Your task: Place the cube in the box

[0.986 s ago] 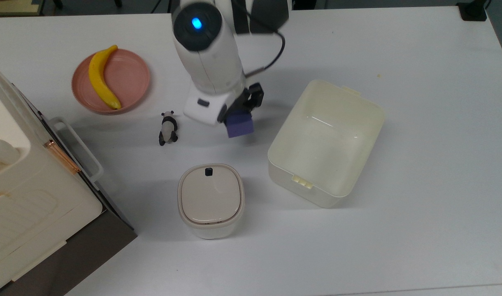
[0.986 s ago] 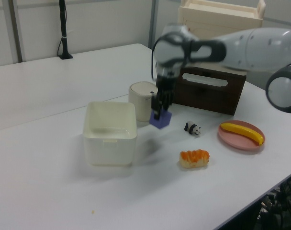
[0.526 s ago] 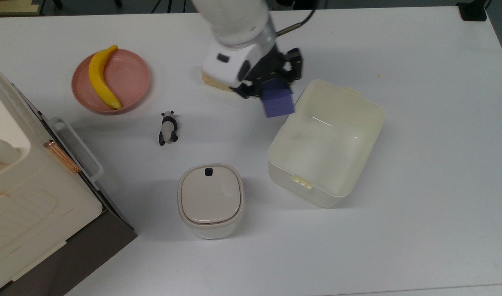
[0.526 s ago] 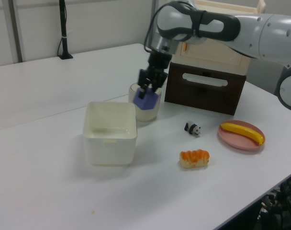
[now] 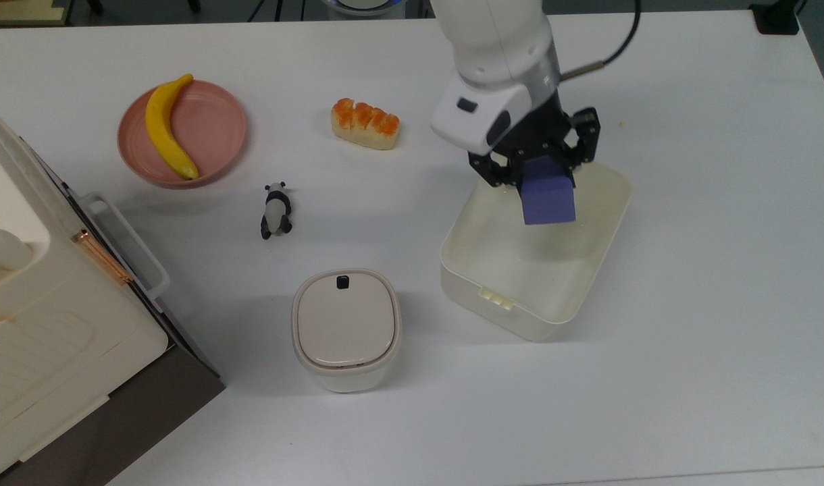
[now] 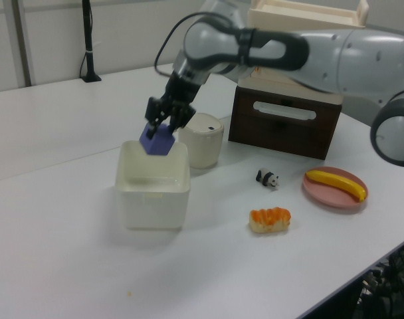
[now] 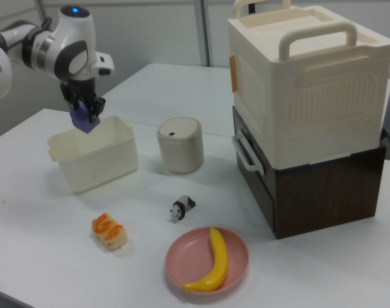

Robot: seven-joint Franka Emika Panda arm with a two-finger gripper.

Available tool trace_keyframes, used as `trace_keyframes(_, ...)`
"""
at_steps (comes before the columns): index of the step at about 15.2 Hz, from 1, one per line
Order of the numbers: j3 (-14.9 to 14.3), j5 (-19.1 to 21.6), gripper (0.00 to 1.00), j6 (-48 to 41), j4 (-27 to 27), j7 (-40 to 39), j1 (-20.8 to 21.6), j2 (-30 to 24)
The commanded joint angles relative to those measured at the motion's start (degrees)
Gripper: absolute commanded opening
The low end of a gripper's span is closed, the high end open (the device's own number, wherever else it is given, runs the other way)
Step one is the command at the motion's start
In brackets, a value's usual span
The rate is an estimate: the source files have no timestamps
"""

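Purple-blue: one cube [image 5: 548, 198], gripper [image 5: 544, 177]-held above one box [image 5: 520, 317].

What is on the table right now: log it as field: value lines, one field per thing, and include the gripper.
gripper: shut on the cube, held above the box
cube: purple-blue, in the air over the box's opening
box: cream tub, open, nothing inside
lidded container: closed, beside the box
panda figurine: on the table
banana: on the pink plate
sushi piece: on the table
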Motion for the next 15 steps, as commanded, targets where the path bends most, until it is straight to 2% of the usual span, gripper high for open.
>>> trace_keyframes(1, -0.9, -1.0, 1.00, 1.5, -0.6, 1.8, 0.8, 0.8)
trace_keyframes(3, -1.0, -1.6, 1.00, 0.7, -0.6, 1.9, 0.3, 0.1)
trace_keyframes(5, -1.2, -2.3, 1.00, -3.8, -0.9, 2.0, -0.8, -1.5)
trace_keyframes(7, -0.8, -8.2, 1.00, -10.1, -0.9, 2.1, -2.6, -4.0)
trace_keyframes(10, -0.3, -10.9, 1.00, -17.7, -1.0, 1.5, -7.1, -8.5)
trace_keyframes(13, 0.0, -18.3, 1.00, -21.0, -1.8, 1.5, -8.4, -11.9)
trace_keyframes(15, -0.3, -21.3, 1.00, -21.4, -2.4, 2.0, -9.8, -13.4)
